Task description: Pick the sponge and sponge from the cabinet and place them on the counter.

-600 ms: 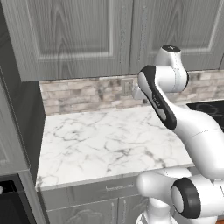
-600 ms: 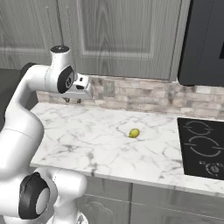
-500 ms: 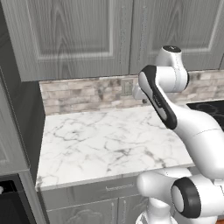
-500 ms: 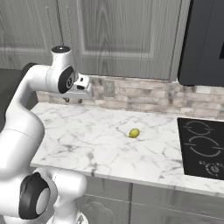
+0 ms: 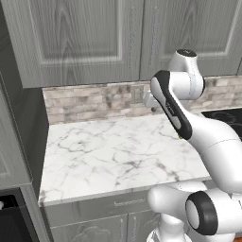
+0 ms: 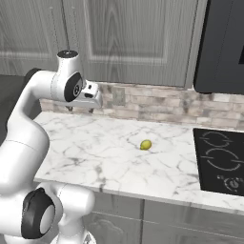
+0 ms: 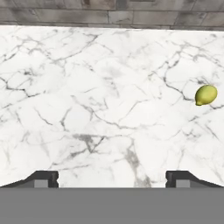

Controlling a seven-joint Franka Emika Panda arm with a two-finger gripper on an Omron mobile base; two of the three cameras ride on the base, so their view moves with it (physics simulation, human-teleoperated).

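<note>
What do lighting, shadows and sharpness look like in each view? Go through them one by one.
Left base view: flat, even light, counter sharp, no glare. Right base view: same soft light, only a faint shadow beneath the small yellow-green lemon, stovetop matte. Hand view: marble veins slightly soft, the lemon crisp enough, open hand dark at the bottom.

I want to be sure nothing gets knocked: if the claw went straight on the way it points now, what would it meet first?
Most likely bare counter. The open claw points down at the marble, and the small yellow-green lemon lies off to one side of that line. Exact depth is hard to judge.
</note>
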